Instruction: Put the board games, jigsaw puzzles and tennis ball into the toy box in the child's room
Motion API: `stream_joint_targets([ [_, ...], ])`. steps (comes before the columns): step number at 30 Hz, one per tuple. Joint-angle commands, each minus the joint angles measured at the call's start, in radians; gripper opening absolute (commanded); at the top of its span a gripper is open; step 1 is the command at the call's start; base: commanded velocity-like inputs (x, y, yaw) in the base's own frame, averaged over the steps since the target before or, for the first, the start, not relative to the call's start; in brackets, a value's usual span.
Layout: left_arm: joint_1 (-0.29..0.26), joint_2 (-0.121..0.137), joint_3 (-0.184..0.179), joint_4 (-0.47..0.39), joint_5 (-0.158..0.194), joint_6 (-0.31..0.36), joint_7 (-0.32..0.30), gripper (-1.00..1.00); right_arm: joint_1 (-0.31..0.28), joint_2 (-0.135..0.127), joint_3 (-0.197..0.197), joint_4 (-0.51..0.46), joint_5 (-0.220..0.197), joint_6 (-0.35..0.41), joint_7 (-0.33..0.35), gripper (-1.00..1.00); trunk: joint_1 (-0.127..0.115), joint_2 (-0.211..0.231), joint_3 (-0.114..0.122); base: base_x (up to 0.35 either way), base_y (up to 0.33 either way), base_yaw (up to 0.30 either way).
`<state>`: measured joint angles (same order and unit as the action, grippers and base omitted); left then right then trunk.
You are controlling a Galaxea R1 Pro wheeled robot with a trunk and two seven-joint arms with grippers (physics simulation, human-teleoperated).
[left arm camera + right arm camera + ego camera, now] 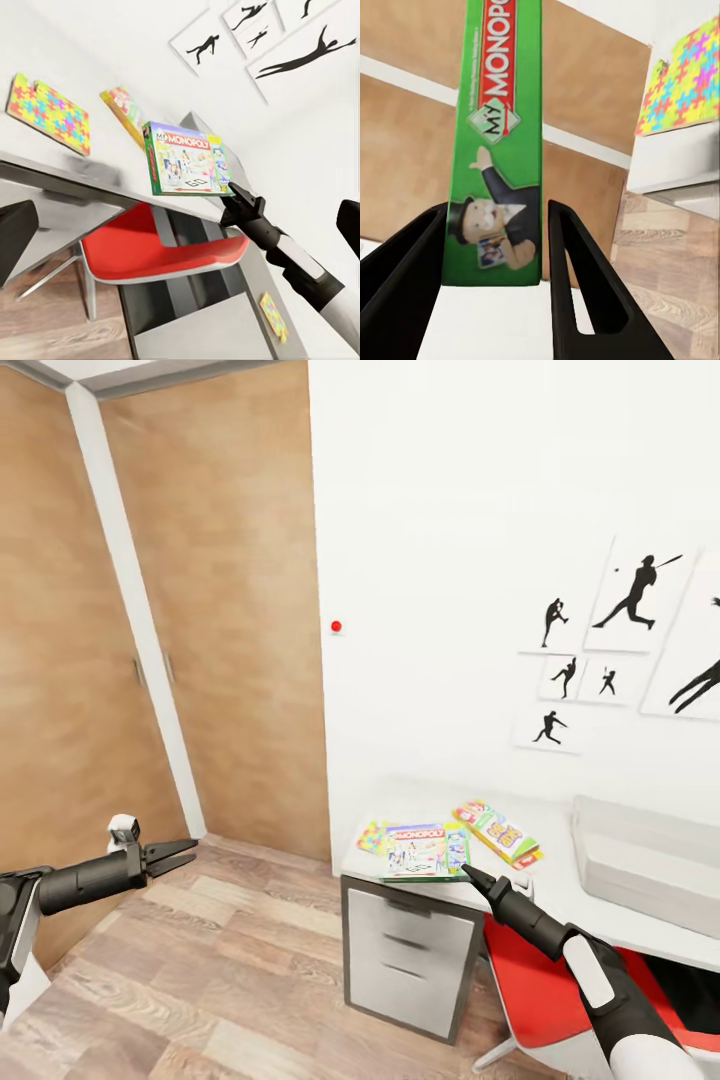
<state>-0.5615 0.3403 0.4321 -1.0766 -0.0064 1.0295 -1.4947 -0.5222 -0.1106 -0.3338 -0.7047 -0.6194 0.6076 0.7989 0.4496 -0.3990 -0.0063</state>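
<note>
My right gripper (467, 872) is shut on the edge of a green My Monopoly board game (425, 851), holding it over the left end of the white table (560, 880). In the right wrist view the box's green side (496, 165) sits between both fingers (577, 277). A multicoloured jigsaw puzzle (371, 837) lies flat on the table beside it. A green-yellow board game (498, 832) lies further along. The grey toy box (645, 855) stands at the right. Out to the left, over the floor, my left gripper (172, 856) is open and holds nothing.
A red chair (530, 975) is tucked under the table beside the white drawers (408, 950). Brown wardrobe doors (100, 660) fill the left wall. Black athlete pictures (635, 595) hang above the table. Wood plank floor (230, 980) lies between me and the drawers.
</note>
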Motion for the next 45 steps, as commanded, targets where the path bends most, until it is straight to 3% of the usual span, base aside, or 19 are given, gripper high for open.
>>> stream_joint_targets([
  [1, 0.000, 0.000, 0.001, -0.001, -0.001, 0.011, -0.004, 1.00, -0.001, 0.000, -0.002, 0.000, -0.009, 0.009, 0.001, -1.00, 0.000, -0.001, -0.001, 0.000, 0.000, -0.279],
  [7, 0.000, 0.000, 0.001, 0.000, -0.001, 0.011, -0.004, 1.00, -0.001, -0.003, -0.004, -0.013, -0.012, 0.020, 0.020, -1.00, 0.000, -0.001, -0.001, 0.000, 0.000, -0.279],
  [16, 0.000, 0.000, 0.001, 0.000, 0.000, 0.011, -0.004, 1.00, -0.001, -0.054, -0.008, -0.131, -0.017, 0.152, 0.064, -1.00, 0.000, -0.001, 0.001, 0.000, 0.000, -0.279],
  [21, 0.000, 0.000, 0.001, 0.000, 0.000, 0.011, -0.004, 1.00, -0.001, -0.085, -0.044, -0.152, -0.018, 0.186, 0.099, -1.00, 0.000, -0.001, 0.003, 0.000, 0.000, -0.269],
  [31, 0.000, 0.000, 0.001, 0.000, 0.000, 0.011, -0.004, 1.00, 0.002, -0.097, -0.111, -0.156, -0.017, 0.224, 0.136, -1.00, 0.000, -0.001, 0.005, 0.000, 0.000, -0.243],
  [45, 0.000, 0.000, 0.001, 0.000, 0.000, 0.011, -0.004, 1.00, 0.002, -0.124, -0.129, -0.153, -0.019, 0.230, 0.140, -1.00, 0.000, -0.001, 0.005, 0.000, 0.000, -0.197],
])
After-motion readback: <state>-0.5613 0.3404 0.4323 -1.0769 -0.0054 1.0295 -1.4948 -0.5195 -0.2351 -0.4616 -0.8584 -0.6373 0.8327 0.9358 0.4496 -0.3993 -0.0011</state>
